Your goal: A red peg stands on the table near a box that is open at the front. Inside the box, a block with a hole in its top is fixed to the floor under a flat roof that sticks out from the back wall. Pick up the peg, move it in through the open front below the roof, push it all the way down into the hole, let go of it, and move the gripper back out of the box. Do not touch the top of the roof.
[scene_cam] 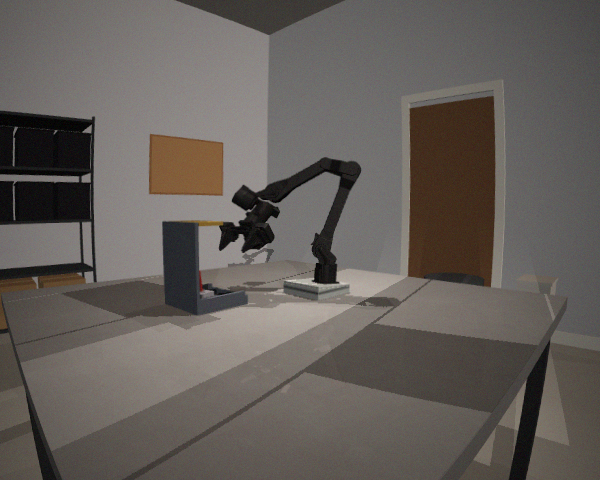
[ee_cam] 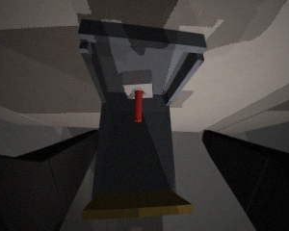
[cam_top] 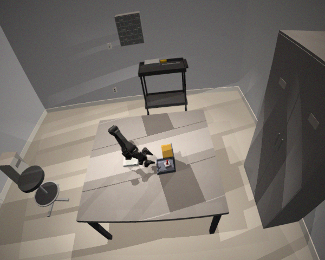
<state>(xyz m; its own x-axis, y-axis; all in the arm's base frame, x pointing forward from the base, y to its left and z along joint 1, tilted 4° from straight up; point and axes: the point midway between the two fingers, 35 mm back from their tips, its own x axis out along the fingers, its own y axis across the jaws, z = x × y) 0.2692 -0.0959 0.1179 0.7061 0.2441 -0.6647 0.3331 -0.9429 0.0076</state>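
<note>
The red peg (cam_top: 167,161) (scene_cam: 200,281) (ee_cam: 138,106) stands upright in the hole of the white block (cam_top: 167,165) (ee_cam: 146,89), with much of its length above the block. How deep it sits cannot be told exactly. The block is on the floor of the dark blue-grey box (scene_cam: 180,263) (ee_cam: 135,166). The yellow roof (cam_top: 167,151) (scene_cam: 211,223) (ee_cam: 137,206) sticks out from the back wall above. My gripper (cam_top: 153,157) (scene_cam: 232,250) (ee_cam: 151,135) is open and empty, outside the open front, above the peg's height with fingertips a little lower than the roof.
Low side walls (ee_cam: 185,77) flank the block, and a low dark bar (ee_cam: 142,34) crosses one end of the box in the wrist view. The arm's pale base (cam_top: 130,162) (scene_cam: 316,290) stands on the table in front of the box.
</note>
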